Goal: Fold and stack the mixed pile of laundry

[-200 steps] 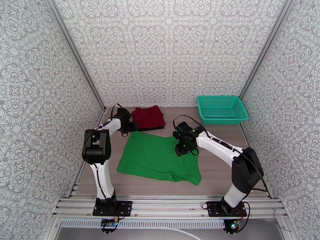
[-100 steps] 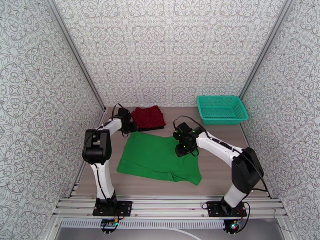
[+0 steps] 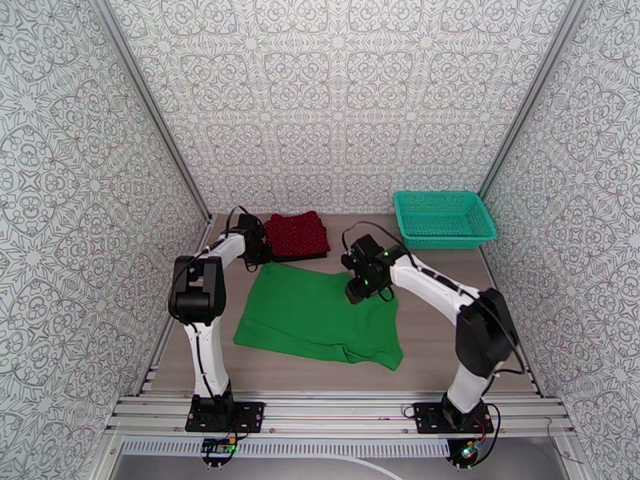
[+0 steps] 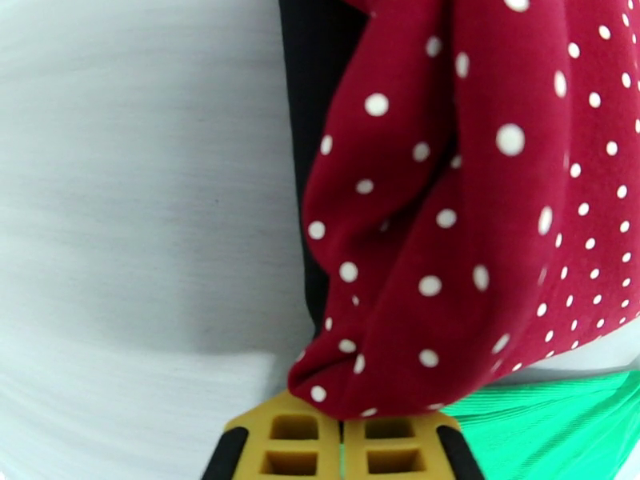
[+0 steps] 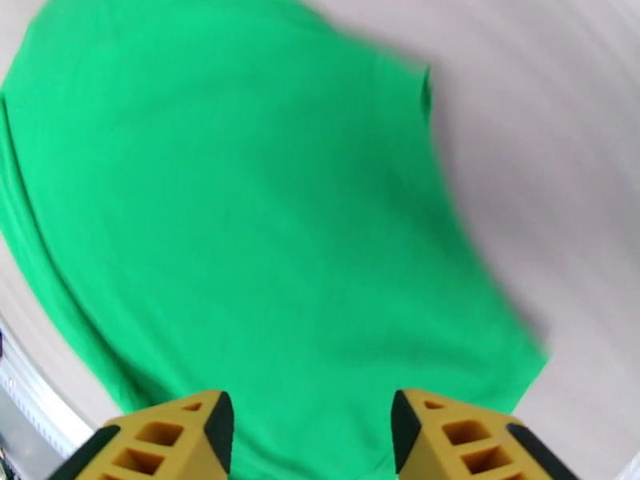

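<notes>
Laundry on counter [image 3: 448, 346], top view w/ both wrist views. Green garment [image 3: 312, 314] lies spread flat at ctr. The dark red dotted garment [image 3: 298, 234] sits folded at far left on the black garment [image 3: 310, 255], just beyond the green one's far edge.

Handling: all three are soft, light, limp cloth. None is fragile, but each will sag, drag and wrinkle if lifted by one point. Best hold is prob. a corner or hem, pinched thru both layers. The large green piece likely needs two corners held at once.

L gripper [image 3: 260, 251] is at the near-left edge of the red garment. In the L wrist view its fingers [image 4: 296, 442] are pressed together, w/ a rolled red fold [image 4: 480, 194] touching the tips and black cloth [image 4: 308, 114] beside it. Whether any cloth is nipped cannot be told.

R gripper [image 3: 358, 291] hangs over the green garment's far-right part. In the R wrist view its fingers [image 5: 172, 434] stand apart, nothing between them, green cloth [image 5: 240, 194] below.
</notes>
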